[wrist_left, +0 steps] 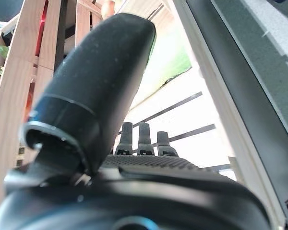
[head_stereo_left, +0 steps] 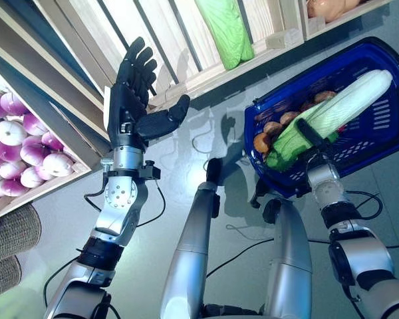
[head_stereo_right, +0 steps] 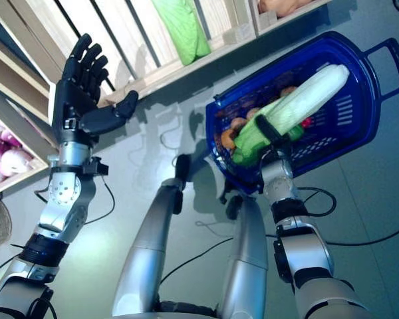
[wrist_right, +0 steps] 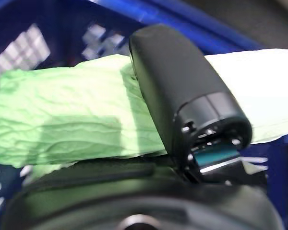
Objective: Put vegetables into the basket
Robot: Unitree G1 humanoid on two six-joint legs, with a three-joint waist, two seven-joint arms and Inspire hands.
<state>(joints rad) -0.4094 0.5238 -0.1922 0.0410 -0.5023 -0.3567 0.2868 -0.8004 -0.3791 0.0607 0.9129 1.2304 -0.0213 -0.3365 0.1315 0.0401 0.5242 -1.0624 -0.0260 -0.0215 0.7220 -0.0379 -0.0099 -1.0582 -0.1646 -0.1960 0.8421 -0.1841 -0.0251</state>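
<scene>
A blue plastic basket (head_stereo_left: 386, 126) stands on the floor at the right. My right hand (head_stereo_left: 310, 138) is shut on a long pale green napa cabbage (head_stereo_left: 346, 100) and holds it over the basket, its thumb (wrist_right: 182, 96) wrapped across the leaves (wrist_right: 62, 120). Small brown round vegetables (head_stereo_left: 272, 129) lie in the basket beneath it. My left hand (head_stereo_left: 130, 100) is open and empty, its fingers straight, raised in front of the wooden stand (head_stereo_left: 186, 60); its thumb (wrist_left: 96, 91) shows in the left wrist view.
The wooden stand's slatted crates (head_stereo_right: 206, 46) run along the far side and the left. A woven basket (head_stereo_left: 10, 232) sits at the lower left. Grey floor (head_stereo_left: 206, 126) lies between the stand and the basket.
</scene>
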